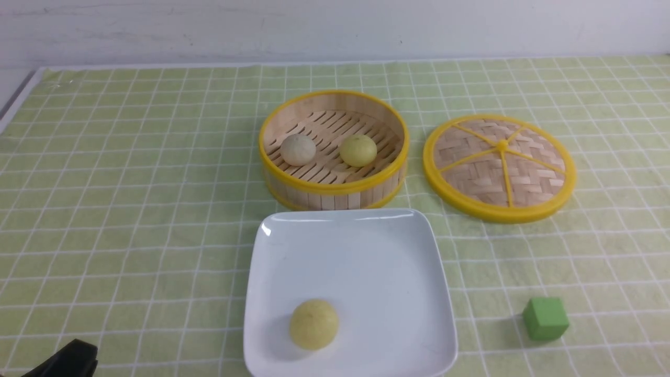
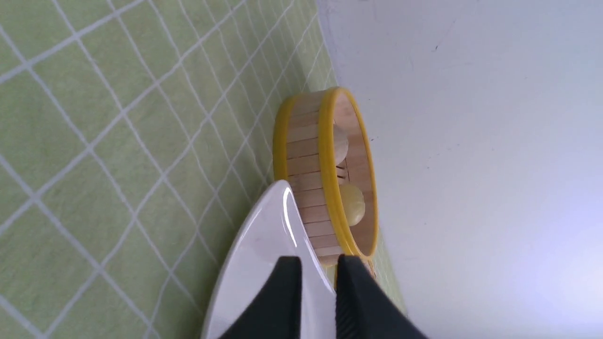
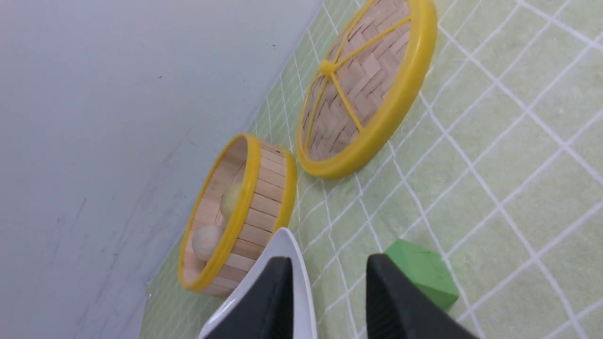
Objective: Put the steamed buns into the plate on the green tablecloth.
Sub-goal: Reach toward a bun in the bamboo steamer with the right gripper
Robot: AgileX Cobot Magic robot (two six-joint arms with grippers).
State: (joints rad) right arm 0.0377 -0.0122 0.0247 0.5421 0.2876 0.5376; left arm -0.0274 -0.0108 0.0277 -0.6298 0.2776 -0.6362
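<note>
The white square plate [image 1: 377, 272] lies on the green tablecloth [image 1: 131, 183] at the near middle, with one pale yellow steamed bun [image 1: 314, 323] in it. A greyish-beige bun [image 1: 298, 150] and a second pale yellow bun [image 1: 358, 150] sit in the open bamboo steamer [image 1: 333, 191] just behind the plate. My left gripper [image 2: 319, 259] is empty, its jaws a narrow gap apart, raised beside the plate's left side [image 2: 264, 235]. Only its black tip shows in the front view [image 1: 70, 360]. My right gripper [image 3: 328, 258] is open and empty, near the plate's right edge [image 3: 285, 242]; it is out of the front view.
The woven steamer lid [image 1: 500, 166] lies flat to the right of the steamer. A green cube [image 1: 545, 318] stands right of the plate, close to my right gripper's finger [image 3: 400, 301]. A white wall runs along the table's far edge.
</note>
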